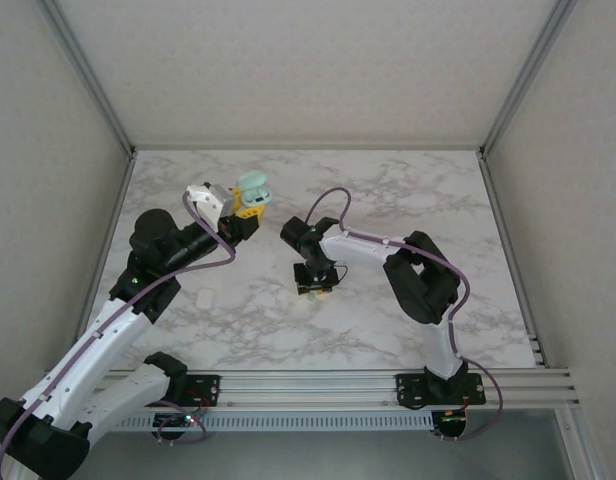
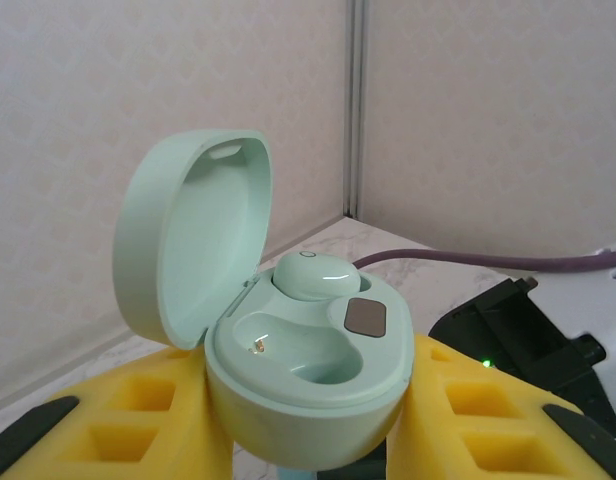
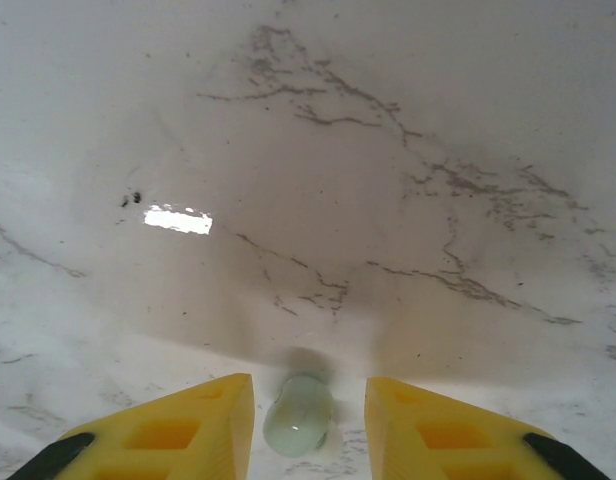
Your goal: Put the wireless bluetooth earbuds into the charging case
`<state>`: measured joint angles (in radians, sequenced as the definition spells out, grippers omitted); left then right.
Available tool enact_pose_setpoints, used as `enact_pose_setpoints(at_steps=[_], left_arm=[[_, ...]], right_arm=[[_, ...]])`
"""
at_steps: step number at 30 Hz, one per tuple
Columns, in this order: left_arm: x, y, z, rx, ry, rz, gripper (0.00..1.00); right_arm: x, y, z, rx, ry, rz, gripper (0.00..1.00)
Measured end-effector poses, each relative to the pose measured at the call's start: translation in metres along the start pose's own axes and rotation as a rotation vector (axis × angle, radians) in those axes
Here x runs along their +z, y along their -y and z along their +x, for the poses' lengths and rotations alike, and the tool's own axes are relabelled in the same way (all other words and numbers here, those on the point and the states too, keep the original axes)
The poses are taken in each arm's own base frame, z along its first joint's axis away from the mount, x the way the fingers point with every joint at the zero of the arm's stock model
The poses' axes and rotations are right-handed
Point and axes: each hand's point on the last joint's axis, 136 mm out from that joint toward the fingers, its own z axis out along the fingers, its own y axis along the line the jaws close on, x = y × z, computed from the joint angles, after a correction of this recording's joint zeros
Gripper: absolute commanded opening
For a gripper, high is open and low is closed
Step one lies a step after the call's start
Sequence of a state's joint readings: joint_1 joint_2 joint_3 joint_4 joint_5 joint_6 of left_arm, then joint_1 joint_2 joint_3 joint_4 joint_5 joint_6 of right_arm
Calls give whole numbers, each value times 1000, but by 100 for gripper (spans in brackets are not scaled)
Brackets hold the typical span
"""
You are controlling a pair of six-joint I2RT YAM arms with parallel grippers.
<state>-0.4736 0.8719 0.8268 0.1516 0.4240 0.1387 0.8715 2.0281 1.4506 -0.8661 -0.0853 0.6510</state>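
Observation:
My left gripper [image 1: 243, 212] is raised above the table's back left and shut on the pale mint charging case [image 2: 308, 390], its yellow fingers [image 2: 118, 425] pressing both sides. The lid [image 2: 188, 235] stands open. One mint earbud [image 2: 313, 275] sits in the far slot, and the near slot [image 2: 298, 355] is empty. My right gripper [image 3: 310, 400] points down at the marble table [image 3: 318, 150] near its middle, jaws open. A second mint earbud [image 3: 298, 420] lies on the table between its fingertips, closer to the left one, with a gap on each side.
A small pale oval thing [image 1: 206, 298] lies on the table in front of the left arm. Grey walls enclose the table on three sides. A metal rail [image 1: 338, 380] runs along the near edge.

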Motion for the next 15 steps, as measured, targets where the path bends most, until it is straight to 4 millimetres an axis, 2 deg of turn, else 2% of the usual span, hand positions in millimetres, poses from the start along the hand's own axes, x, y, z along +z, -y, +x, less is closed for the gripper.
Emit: enact_pose_setpoints(at_steps=[15], left_arm=[[2, -1, 3, -3, -7, 0, 22]], right_arm=[[4, -1, 5, -15, -11, 27, 24]])
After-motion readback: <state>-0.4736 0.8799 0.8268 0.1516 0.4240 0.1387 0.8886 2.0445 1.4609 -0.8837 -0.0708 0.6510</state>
